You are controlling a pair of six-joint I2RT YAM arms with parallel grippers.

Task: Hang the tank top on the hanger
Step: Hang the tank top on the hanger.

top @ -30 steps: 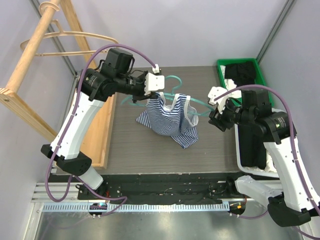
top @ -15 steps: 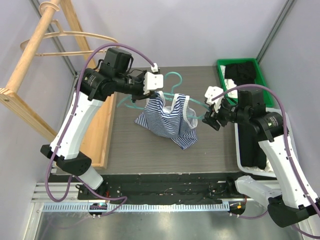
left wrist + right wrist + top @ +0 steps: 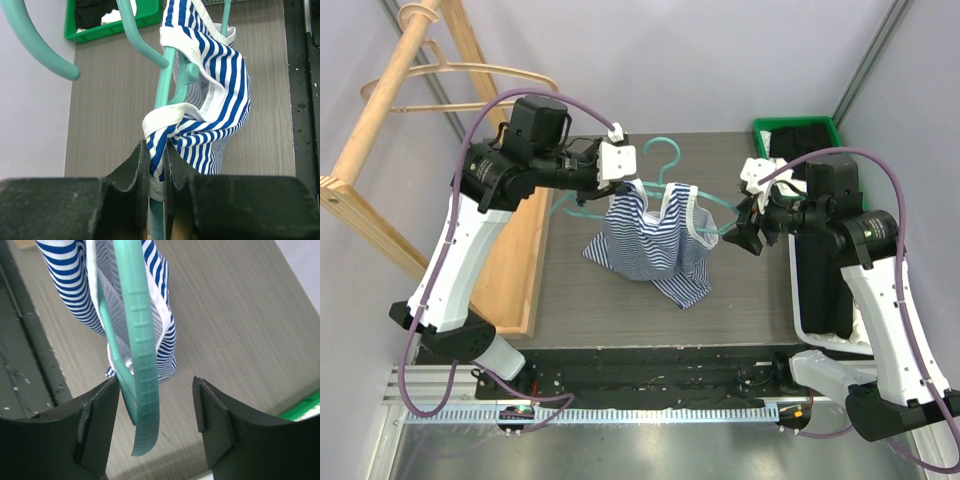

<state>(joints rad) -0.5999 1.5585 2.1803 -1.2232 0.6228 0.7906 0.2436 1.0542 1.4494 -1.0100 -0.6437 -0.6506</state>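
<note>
The right gripper [image 3: 155,385] was pictured with its jaws parted wider than a second earlier, the teal hanger [image 3: 142,365] lying loose between them (close to one jaw, pinched by neither). The left gripper [image 3: 156,157] was kept clamped on a white-trimmed strap of the striped tank top [image 3: 655,240], with the hanger arm caught in the same pinch, and both had been carried slightly higher above the worktop [image 3: 620,300]. The top was seen draped over the hanger, its hem bunched below. The release on the right was judged to mean the dressing was nearly done, though the far strap's seating could not be confirmed.
</note>
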